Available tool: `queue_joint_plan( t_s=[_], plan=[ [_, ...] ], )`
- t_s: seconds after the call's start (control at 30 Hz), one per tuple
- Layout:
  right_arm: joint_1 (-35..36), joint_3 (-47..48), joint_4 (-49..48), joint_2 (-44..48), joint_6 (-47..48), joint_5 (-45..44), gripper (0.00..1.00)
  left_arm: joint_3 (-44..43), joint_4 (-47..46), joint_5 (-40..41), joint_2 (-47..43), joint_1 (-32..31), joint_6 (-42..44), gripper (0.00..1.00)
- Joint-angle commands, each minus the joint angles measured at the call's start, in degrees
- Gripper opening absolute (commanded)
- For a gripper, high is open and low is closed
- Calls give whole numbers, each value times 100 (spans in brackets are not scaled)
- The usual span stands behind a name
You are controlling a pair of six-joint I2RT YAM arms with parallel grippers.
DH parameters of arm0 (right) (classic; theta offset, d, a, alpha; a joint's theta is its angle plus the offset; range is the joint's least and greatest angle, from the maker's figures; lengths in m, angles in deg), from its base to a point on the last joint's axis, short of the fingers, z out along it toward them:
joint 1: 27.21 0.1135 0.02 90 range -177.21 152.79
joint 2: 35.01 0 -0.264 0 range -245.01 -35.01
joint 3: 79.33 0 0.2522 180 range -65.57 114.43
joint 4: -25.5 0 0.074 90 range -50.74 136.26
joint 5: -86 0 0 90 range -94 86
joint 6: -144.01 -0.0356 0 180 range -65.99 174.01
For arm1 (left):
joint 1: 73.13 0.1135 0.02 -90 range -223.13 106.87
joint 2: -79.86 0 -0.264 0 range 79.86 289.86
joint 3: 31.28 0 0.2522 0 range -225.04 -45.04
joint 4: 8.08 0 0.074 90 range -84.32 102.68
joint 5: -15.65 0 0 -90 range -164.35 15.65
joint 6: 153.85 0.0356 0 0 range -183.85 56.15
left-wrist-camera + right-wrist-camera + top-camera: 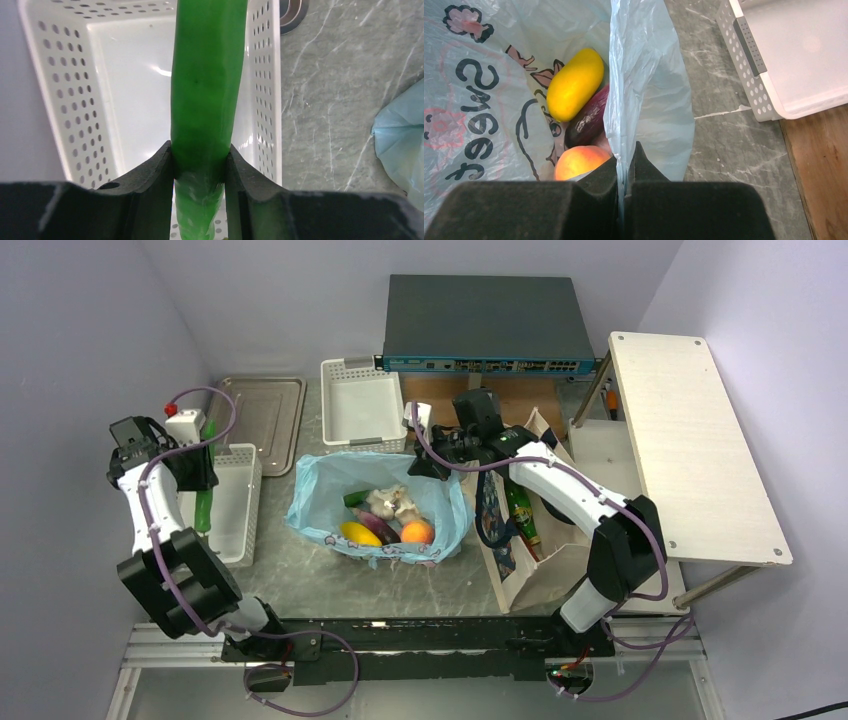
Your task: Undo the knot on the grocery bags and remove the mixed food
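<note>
A light-blue grocery bag (330,485) lies open in the middle of the table; no knot shows. Inside it are a yellow oval fruit (359,534), a purple aubergine (379,526), a round orange fruit (417,532) and a pale lumpy item (392,502). My left gripper (205,472) is shut on a long green pepper (206,95) and holds it over a white perforated basket (65,100). My right gripper (428,466) is shut on the bag's rim (634,100) at its far right side. The yellow fruit (575,83), aubergine (589,121) and orange fruit (580,161) show in the right wrist view.
A second white basket (362,405) and a metal tray (262,418) stand at the back. A beige tote (530,560) with a green bottle (521,512) stands right of the bag. A network switch (487,325) and a white board (690,440) are behind and to the right.
</note>
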Motion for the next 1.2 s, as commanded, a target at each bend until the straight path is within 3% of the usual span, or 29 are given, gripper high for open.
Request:
queue_joint_plan(
  t_s=[0.0, 0.13, 0.2, 0.3, 0.37, 0.47, 0.6, 0.73, 0.77, 0.83, 0.97, 1.03, 1.17],
  plan=[
    [11, 269, -44, -23, 27, 2, 0, 57, -527, 29, 357, -28, -137, 3],
    [20, 343, -33, -92, 18, 11, 0, -32, -384, -56, 713, -65, -223, 16],
    [18, 373, -41, -116, 31, 3, 0, -97, -186, 30, 824, -121, -164, 34],
    [17, 444, -33, -140, 59, 40, 0, -220, 215, -97, 736, -87, -58, 52],
    [17, 492, -45, -138, 33, 67, 0, -331, 439, -328, 488, -10, 58, 78],
    [16, 463, -147, -94, -10, 75, 0, -734, 811, -871, 19, 21, 350, 96],
    [48, 374, -332, -54, 30, 59, 0, -1468, 1122, -2284, -668, -373, 778, 93],
    [68, 1132, -446, -498, -161, 117, 0, -1896, 874, -2366, -1158, -1999, 785, 85],
    [65, 1412, -333, -660, -213, 140, 0, -1952, 766, -2291, -1159, -2354, 585, 84],
    [70, 1742, -258, -841, -286, 167, 0, -1914, 497, -1787, -1076, -3056, 186, 97],
    [87, 1409, -372, -604, -198, 177, 0, -1127, 214, -836, -970, -4006, 305, 99],
    [96, 1213, -345, -462, -177, 169, 0, -663, 5, -353, -923, -4190, 342, 99],
    [105, 929, -369, -247, -231, 98, 0, -325, 151, -474, -745, -4239, 334, 97]
  ],
)
